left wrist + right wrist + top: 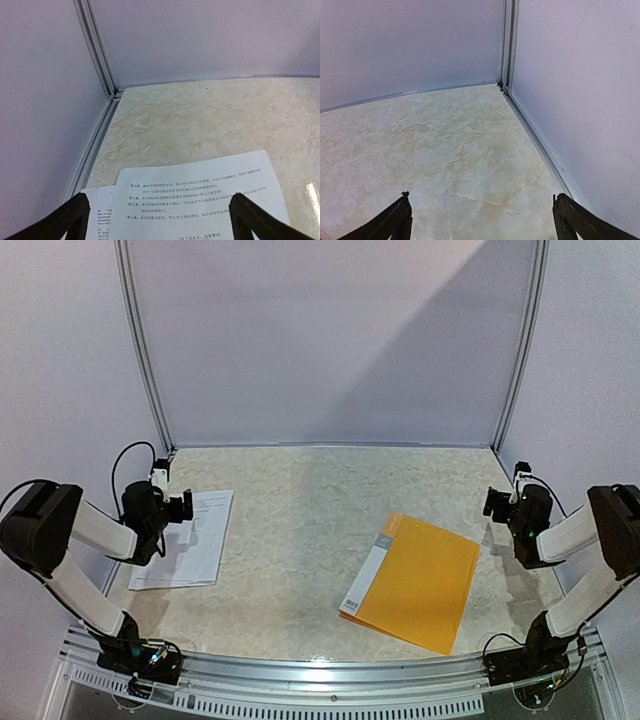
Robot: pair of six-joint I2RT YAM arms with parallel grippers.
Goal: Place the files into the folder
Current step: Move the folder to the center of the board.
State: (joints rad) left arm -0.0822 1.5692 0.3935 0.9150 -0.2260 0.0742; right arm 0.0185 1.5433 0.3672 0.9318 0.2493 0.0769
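The files (pixel 190 535) are white printed sheets lying flat at the left of the table. In the left wrist view two overlapping sheets (pixel 200 195) show, the top one skewed. My left gripper (pixel 183 506) is open and empty, hovering over the files' far end; the sheets lie between its fingertips (pixel 72 212). The orange-yellow folder (pixel 415 580) lies closed at the right centre, its white label strip on its left edge. My right gripper (pixel 492 503) is open and empty, to the right of the folder's far corner, above bare table (pixel 470 165).
Grey walls with aluminium corner posts (pixel 145 350) enclose the table on three sides. The right wall rail (pixel 540 145) runs close beside my right gripper. A metal rail (pixel 320 670) runs along the near edge between the arm bases.
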